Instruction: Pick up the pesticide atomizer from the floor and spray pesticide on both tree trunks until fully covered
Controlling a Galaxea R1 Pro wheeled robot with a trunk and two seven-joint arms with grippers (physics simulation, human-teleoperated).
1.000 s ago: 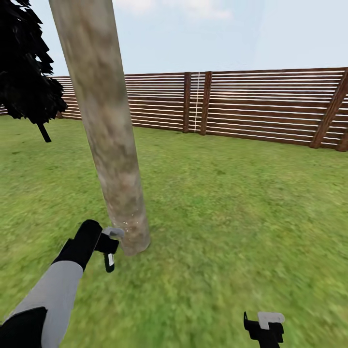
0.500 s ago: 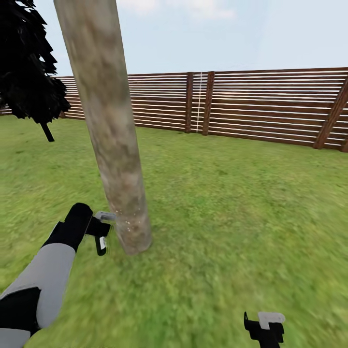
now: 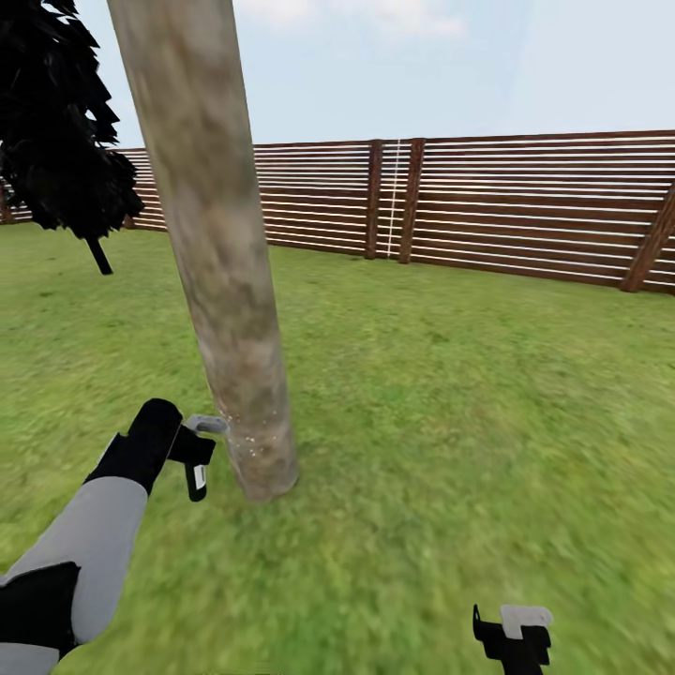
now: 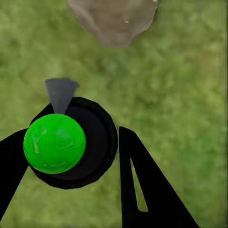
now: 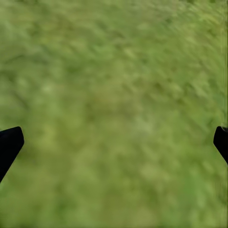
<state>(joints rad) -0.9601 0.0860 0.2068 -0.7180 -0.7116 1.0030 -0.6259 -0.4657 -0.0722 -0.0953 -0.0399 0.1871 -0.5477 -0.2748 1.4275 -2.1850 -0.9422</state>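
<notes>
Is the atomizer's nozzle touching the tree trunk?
Apart. The left wrist view shows grass between the atomizer nozzle and the tree trunk.

A pale blue sky with faint white cloud stood above, and a thin white vertical line ran between two dark posts.

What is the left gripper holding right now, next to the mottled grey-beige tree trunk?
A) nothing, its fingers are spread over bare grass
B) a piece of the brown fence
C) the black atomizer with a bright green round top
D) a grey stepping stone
C: in the left wrist view the left gripper has its fingers either side of the black atomizer with a green round top, the tree trunk just ahead.
</notes>
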